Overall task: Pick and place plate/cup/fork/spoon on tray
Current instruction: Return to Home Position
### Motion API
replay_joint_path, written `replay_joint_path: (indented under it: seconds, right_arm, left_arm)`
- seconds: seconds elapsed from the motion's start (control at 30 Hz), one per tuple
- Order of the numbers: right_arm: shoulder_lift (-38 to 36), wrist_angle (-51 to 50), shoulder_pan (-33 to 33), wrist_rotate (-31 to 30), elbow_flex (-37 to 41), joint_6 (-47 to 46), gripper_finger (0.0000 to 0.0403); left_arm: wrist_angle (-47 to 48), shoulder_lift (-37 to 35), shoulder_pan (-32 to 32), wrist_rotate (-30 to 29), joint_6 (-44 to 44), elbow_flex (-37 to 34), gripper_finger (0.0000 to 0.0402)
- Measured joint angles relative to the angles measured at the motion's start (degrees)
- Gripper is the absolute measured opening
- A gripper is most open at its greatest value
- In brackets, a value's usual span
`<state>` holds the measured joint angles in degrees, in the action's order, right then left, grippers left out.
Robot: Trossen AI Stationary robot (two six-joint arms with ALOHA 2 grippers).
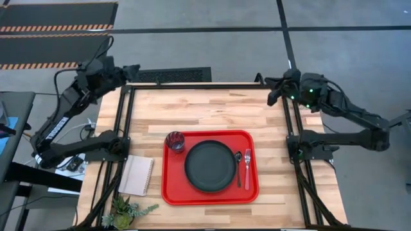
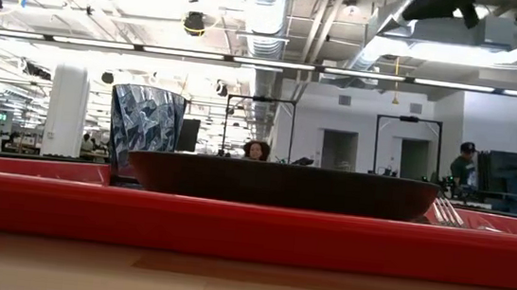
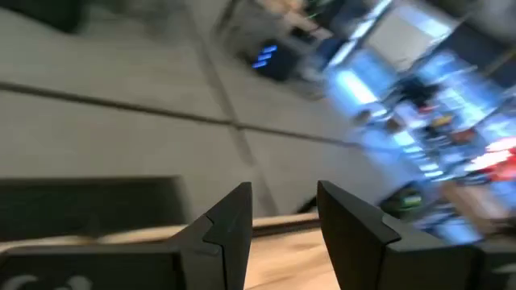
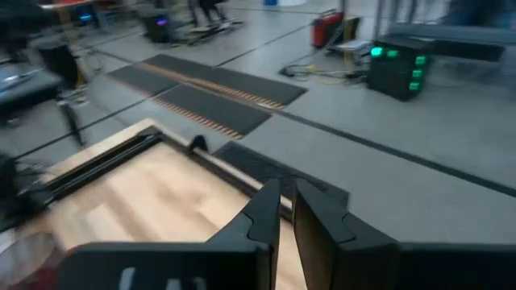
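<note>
Wooden table (image 1: 212, 106) fills the centre of the high view, light butcher-block top in a black frame.

Red tray (image 1: 172, 192) sits in the lower middle of the high view, flat on the table; in the low view its front rim (image 2: 250, 235) spans the whole width.

Black plate (image 1: 210, 165) lies in the middle of the tray; low view shows it as a wide dark bowl shape (image 2: 283, 185) behind the rim.

White notepad (image 1: 137, 175) lies on the table just left of the tray, not touching it.

Small green plant (image 1: 122, 210) at lower left of the high view, below the notepad.

Cup (image 1: 175, 141) stands upright in the tray's upper left corner, just beside the plate; in the low view it rises left of the plate (image 2: 145, 132).

Spoon (image 1: 238, 165) lies on the tray just right of the plate, bowl end up-frame.

Fork (image 1: 247, 168) lies right of the spoon, parallel, red handle down-frame; tines peek out at right in the low view (image 2: 444, 212).

Left gripper (image 1: 131, 69) at upper left of the high view, over the table's far left corner, well apart from the tray, fingers parted and empty (image 3: 282, 234).

Right gripper (image 1: 275, 90) at upper right over the far right edge, fingers nearly closed with a thin gap, holding nothing (image 4: 286, 217).
</note>
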<state>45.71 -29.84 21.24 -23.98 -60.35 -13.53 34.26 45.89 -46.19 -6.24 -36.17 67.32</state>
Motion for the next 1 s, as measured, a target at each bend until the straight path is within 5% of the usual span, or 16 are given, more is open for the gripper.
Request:
replay_joint_path:
  seconds: [0.17,0.37,0.73,1.0]
  right_arm:
    - [-2.8,5.1,4.5,11.2,7.8,1.8,0.0061]
    - [-5.3,13.0,7.2,18.0,19.3,-2.4,0.0061]
    - [-17.5,9.8,6.0,18.0,23.0,-9.8,0.0061]
    - [-23.7,29.3,-4.0,14.6,39.5,-16.9,0.0061]
  left_arm:
    - [1.6,-2.3,0.0,-0.7,5.2,-2.0,0.0126]
    - [-5.8,-8.5,0.0,4.0,3.5,-13.9,0.0126]
    - [-11.2,-26.9,0.6,4.8,-3.1,-33.9,0.0126]
    - [-11.5,-35.6,0.8,6.8,-5.5,-42.0,0.0126]
